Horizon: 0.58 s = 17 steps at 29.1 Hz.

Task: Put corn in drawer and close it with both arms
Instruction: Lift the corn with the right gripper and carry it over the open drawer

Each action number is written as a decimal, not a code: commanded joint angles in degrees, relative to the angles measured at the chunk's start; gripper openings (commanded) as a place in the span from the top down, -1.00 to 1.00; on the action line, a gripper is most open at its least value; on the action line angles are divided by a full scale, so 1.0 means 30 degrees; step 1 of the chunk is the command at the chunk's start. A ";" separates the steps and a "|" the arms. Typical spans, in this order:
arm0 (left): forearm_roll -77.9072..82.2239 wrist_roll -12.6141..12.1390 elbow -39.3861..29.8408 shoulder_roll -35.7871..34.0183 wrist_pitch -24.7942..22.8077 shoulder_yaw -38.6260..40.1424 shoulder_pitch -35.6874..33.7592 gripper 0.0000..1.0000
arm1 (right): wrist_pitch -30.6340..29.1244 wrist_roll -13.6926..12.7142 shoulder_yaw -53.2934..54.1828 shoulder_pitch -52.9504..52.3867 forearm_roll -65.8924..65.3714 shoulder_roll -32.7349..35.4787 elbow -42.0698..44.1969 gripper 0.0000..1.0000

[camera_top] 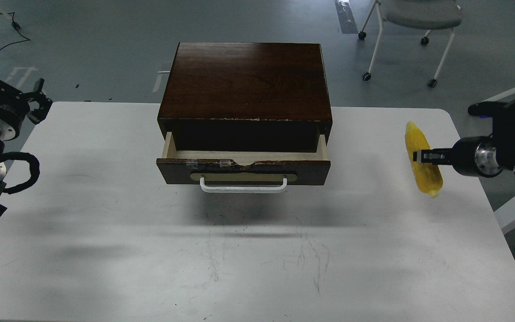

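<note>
The yellow corn point(428, 176) hangs in the air over the table's right side, stub end nearest me. My right gripper point(421, 156) comes in from the right and is shut across the corn's middle. The dark brown drawer point(243, 172), with its white bar handle point(242, 188), stands pulled part way out of the cabinet point(246, 80), and pale wood shows inside. The strip of the inside that shows holds nothing. My left gripper point(38, 96) is at the table's far left edge, well away from the drawer, fingers spread and empty.
The white table point(105, 232) carries only the cabinet. A wheeled chair point(418, 18) stands on the floor behind at the right. White frame parts point(514, 89) lie beyond the right table edge, close to my right arm.
</note>
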<state>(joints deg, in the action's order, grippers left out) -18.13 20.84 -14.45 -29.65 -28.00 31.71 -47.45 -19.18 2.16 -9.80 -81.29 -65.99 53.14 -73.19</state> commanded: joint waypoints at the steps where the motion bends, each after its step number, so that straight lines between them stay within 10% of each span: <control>1: 0.0008 -0.0117 0.0013 -0.0340 -0.0001 0.0183 -0.0119 -0.97 | -0.0024 0.0101 0.0103 -0.2722 -0.2313 0.0041 -0.1908 1.00; 17: 0.0155 -0.0588 -0.0016 -0.0311 -0.0001 -0.0139 -0.0647 -0.96 | -0.0024 0.1009 -0.0043 -0.5656 -1.4595 -0.8544 -0.3757 1.00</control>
<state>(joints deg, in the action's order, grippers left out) -17.69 19.01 -14.48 -30.71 -28.00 31.28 -49.54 -19.28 4.59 -9.84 -98.31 -105.35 33.27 -84.63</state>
